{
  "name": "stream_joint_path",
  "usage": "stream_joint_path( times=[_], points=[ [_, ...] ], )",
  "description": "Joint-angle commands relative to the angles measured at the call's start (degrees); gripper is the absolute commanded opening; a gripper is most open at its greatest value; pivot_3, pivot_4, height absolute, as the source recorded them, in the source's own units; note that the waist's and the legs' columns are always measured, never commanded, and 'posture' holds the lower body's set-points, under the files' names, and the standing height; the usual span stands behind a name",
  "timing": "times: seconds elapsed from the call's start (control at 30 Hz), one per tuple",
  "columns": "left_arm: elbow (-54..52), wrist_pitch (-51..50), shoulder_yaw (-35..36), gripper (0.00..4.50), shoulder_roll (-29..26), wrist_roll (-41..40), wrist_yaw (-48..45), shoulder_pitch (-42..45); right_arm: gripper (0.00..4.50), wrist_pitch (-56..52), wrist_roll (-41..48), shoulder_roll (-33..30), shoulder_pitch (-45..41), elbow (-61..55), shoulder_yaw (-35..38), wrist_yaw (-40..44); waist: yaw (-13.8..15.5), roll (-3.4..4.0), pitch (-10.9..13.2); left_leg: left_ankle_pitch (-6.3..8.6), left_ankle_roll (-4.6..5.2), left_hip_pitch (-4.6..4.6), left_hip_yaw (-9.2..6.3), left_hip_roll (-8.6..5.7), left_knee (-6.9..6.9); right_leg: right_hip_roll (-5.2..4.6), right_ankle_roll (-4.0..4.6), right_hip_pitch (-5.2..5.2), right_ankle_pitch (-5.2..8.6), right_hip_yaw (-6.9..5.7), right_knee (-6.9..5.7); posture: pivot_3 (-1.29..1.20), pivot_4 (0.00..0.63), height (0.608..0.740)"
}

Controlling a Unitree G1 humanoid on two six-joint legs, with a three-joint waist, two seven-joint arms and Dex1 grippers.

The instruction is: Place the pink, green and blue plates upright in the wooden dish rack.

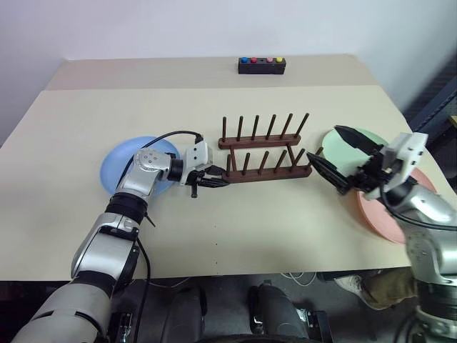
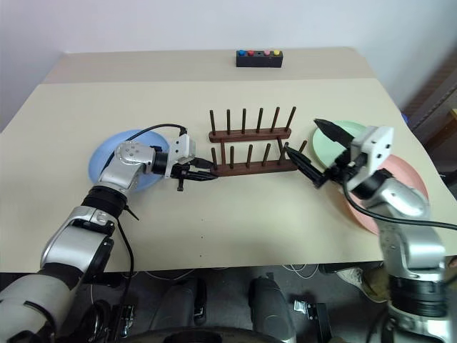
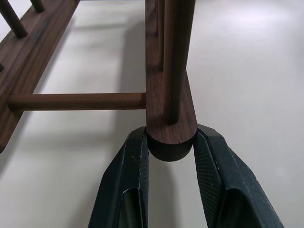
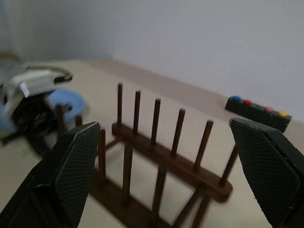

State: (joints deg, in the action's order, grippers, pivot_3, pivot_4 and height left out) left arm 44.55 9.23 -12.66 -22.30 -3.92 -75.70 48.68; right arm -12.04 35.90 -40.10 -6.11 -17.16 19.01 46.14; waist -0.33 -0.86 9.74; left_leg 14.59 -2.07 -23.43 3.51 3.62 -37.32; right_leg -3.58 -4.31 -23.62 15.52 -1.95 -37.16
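The wooden dish rack [image 1: 264, 153] stands empty mid-table, dark brown with two rows of pegs. My left gripper [image 1: 218, 181] is shut on the rounded left end of its near rail; the left wrist view has both black fingers [image 3: 135, 161] pressed against that rail end. The blue plate [image 1: 121, 168] lies flat behind the left forearm. My right gripper [image 1: 323, 141] hangs open just off the rack's right end, above the edge of the green plate [image 1: 368, 133]. The pink plate [image 1: 375, 214] lies flat near the table's right front edge, partly under the right arm.
A small black box with coloured buttons [image 1: 261, 66] sits at the back of the table. Bare tabletop [image 1: 285, 221] stretches in front of the rack. The table's right edge runs close beside the pink plate.
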Motion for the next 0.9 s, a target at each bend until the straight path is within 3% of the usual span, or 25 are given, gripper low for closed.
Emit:
stream_joint_path(
  times=[0.03,0.4,0.9],
  points=[
    [-0.78,3.00,1.34,0.79,0.37,-1.46,-1.78,1.16,4.50,0.38,0.69,-3.30,2.65,-0.84,2.99,5.20,-0.15,-0.01,0.00,0.00,0.00,0.01,0.00,0.00,0.00,0.01,0.00,0.00,0.00,0.00,0.00,0.00,0.150,0.740],
    [0.41,2.61,1.83,0.79,0.73,-1.46,-3.06,1.39,4.50,5.43,-3.12,-5.23,8.74,1.06,5.21,12.04,-0.10,-0.02,0.01,0.00,0.00,0.02,-0.01,0.00,-0.03,0.01,0.00,0.02,0.00,0.00,-0.01,0.00,0.150,0.740],
    [0.66,1.31,1.88,0.79,2.58,-1.73,-2.90,0.93,4.50,1.78,1.44,-5.94,10.85,-0.83,7.36,15.21,-0.14,-0.02,0.01,0.00,0.00,0.03,-0.01,0.00,-0.05,0.01,0.00,0.03,0.00,0.00,-0.02,0.00,0.150,0.740]
  ],
)
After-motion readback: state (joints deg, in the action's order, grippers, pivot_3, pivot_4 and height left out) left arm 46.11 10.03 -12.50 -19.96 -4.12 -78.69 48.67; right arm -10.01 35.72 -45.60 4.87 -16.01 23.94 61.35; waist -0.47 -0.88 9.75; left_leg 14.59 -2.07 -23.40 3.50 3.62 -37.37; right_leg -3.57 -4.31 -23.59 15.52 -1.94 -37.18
